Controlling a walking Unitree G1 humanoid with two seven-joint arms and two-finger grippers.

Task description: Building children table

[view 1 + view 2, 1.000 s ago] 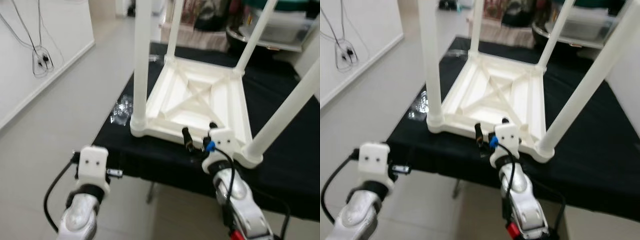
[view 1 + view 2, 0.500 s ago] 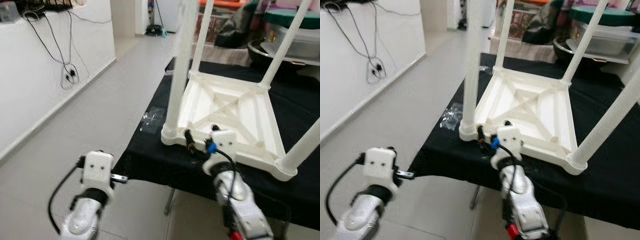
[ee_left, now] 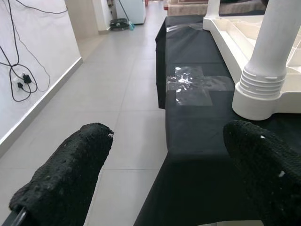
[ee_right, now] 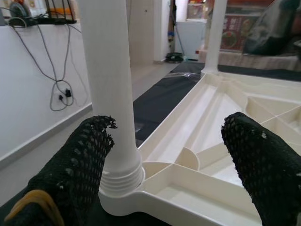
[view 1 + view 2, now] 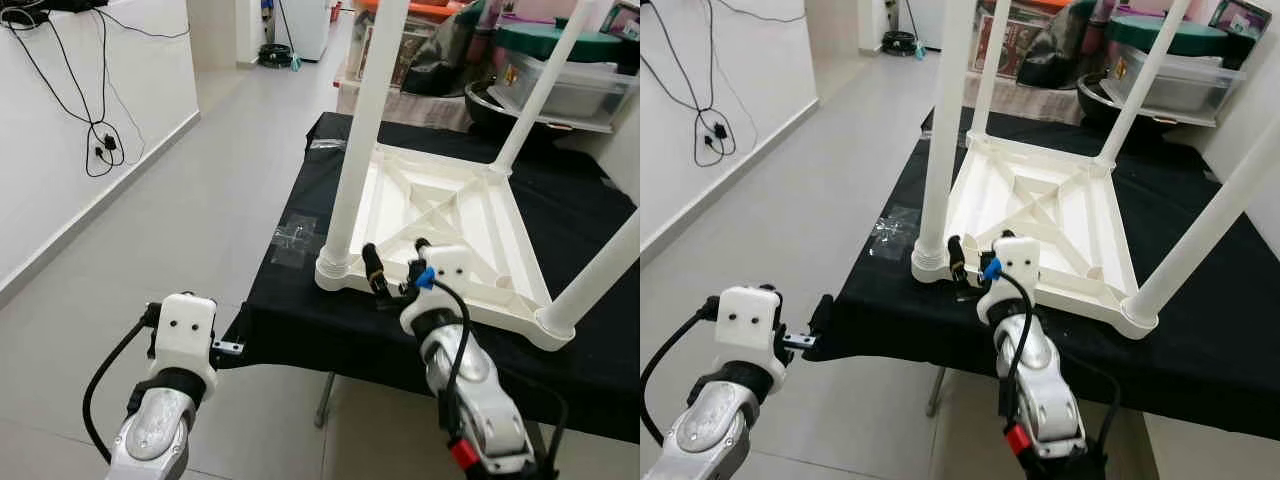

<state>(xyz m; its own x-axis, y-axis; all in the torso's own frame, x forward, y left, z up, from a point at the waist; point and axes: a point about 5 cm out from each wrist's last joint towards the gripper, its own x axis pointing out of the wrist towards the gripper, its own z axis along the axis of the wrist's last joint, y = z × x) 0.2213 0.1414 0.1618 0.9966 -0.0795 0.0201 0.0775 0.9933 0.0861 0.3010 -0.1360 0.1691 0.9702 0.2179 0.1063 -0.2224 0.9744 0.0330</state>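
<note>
while upturned on the black-covered bench (image 5: 300, 320), stands with four legs pointing up: white children table (image 5: 450, 230), its near-left leg (image 5: 360, 150) screwed into the corner socket. right gripper (image 5: 393, 272) poised at the table's near rim beside that leg, fingers (image 4: 84, 169) spread wide and holding nothing. left gripper (image 3: 164, 188) low off the bench's corner above the tiled floor (image 5: 150, 230), fingers (image 3: 70, 179) likewise wide apart, with clear tape stuck on the cloth ahead.

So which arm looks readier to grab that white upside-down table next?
Probably the right. Its tool is open at the near rim of the upturned table, beside the near-left leg. The left tool, also open, hangs lower, off the corner of the black-covered table.
</note>
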